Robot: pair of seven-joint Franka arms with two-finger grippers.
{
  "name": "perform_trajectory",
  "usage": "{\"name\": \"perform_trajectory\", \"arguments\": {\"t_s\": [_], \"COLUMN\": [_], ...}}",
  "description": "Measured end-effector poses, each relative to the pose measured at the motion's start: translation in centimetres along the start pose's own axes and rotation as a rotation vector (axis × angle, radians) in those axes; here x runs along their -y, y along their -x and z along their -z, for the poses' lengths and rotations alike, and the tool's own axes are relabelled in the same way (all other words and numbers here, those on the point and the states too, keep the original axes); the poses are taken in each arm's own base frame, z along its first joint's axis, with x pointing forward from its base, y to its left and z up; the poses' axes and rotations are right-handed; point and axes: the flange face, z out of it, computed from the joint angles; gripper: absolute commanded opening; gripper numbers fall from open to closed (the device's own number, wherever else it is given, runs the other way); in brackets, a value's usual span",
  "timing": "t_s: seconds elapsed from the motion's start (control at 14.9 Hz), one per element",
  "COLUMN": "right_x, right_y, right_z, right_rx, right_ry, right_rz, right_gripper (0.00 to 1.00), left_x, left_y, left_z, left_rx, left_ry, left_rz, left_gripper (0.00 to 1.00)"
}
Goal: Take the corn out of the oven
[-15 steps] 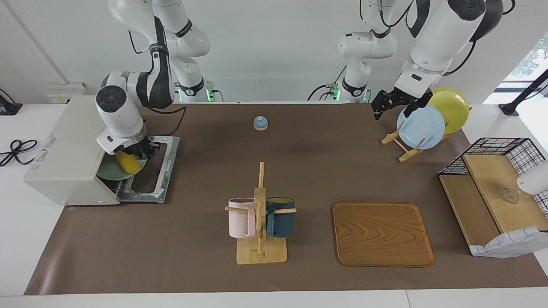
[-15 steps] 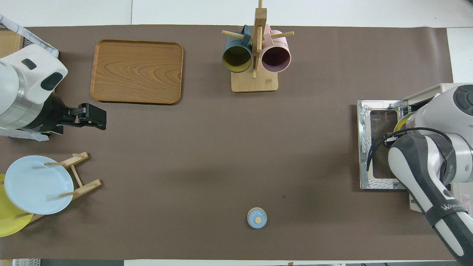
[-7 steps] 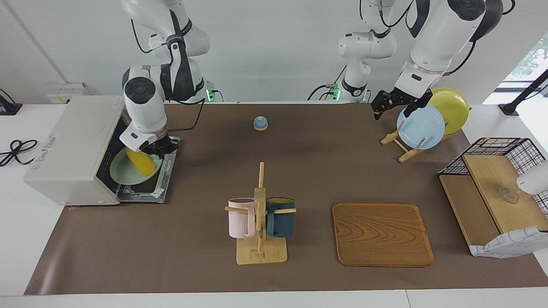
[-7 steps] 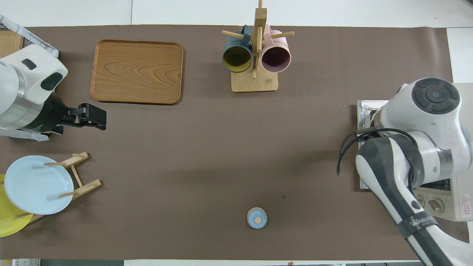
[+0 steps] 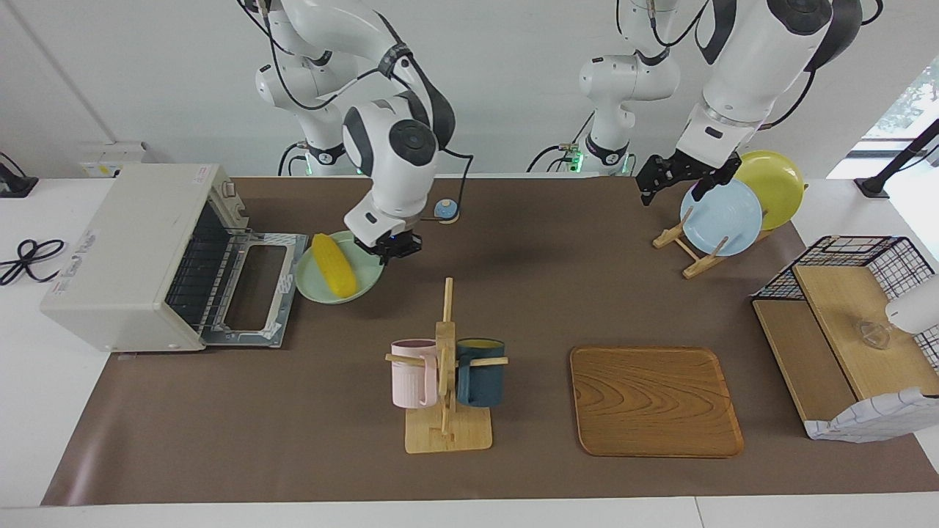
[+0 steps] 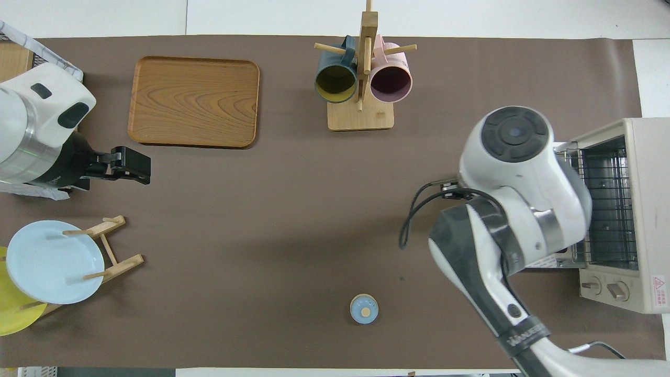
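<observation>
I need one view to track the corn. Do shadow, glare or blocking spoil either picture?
Facing view: the bright yellow corn cob on the pale green round plate is evenly lit, without glare, with only soft shadows on the brown table mat nearby. Overhead view: the right arm's white wrist hides cob and plate entirely.

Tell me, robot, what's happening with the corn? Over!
Right gripper shut on green plate. Corn lies on it, out of the oven, door down. Left gripper open, waiting near the plate rack. Nothing blocking.

My yellow corn point(image 5: 334, 274) lies aslant on a green plate point(image 5: 363, 282), just in front of the off-white oven's point(image 5: 132, 249) dropped door.
</observation>
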Motion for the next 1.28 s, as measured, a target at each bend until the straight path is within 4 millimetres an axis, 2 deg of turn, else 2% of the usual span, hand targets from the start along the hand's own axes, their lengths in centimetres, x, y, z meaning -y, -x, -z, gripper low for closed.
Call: {"name": "perform_trajectory", "arguments": {"t_s": [0.2,0.34,0.4,0.54,0.6,0.74,0.81,0.87,1.01,1.07,1.21,1.28], "right_x": [7.5,10.9,11.9,12.6,12.8,12.8,12.7,12.6,12.9,12.9,12.0,10.6], "right_y": [0.6,1.5,2.0,2.4,2.4,2.1,1.8,1.6,1.6,1.5,0.7,-0.1], "right_z": [-2.1,-3.0,-3.4,-3.7,-3.7,-3.5,-3.4,-3.3,-2.7,-2.4,-1.6,-1.0], "right_rx": [0.03,0.02,0.016,0.021,0.032,0.042,0.042,0.036,0.017,0.008,-0.028,-0.039], "right_ry": [-0.03,-0.065,-0.068,-0.085,-0.11,-0.158,-0.172,-0.183,-0.203,-0.206,-0.189,-0.18], "right_rz": [-0.105,-0.116,-0.122,-0.154,-0.175,-0.202,-0.21,-0.215,-0.212,-0.21,-0.204,-0.196], "right_gripper": [0.0,0.0,0.0,0.0,0.17,0.42,0.44,0.5,0.48,0.44,0.25,0.16], "left_x": [0.0,0.2,0.5,0.9,1.0,1.2,1.3,1.5,1.8,2.1,2.6,2.7], "left_y": [0.0,-0.1,-0.1,-0.2,-0.3,-0.3,-0.3,-0.4,-0.5,-0.5,-0.7,-0.7], "left_z": [0.0,0.0,0.0,0.0,0.0,0.0,0.0,0.1,0.1,0.1,0.1,0.1], "left_rx": [0.0,0.0,0.0,0.0,-0.001,-0.001,-0.001,-0.001,-0.002,-0.003,-0.005,-0.007], "left_ry": [0.0,0.0,0.001,0.001,0.002,0.002,0.002,0.003,0.003,0.004,0.005,0.006], "left_rz": [0.0,0.005,0.01,0.018,0.019,0.023,0.026,0.028,0.035,0.041,0.051,0.053], "left_gripper": [1.0,1.0,1.0,1.0,1.0,1.0,1.0,1.0,1.0,1.0,1.0,1.0]}}
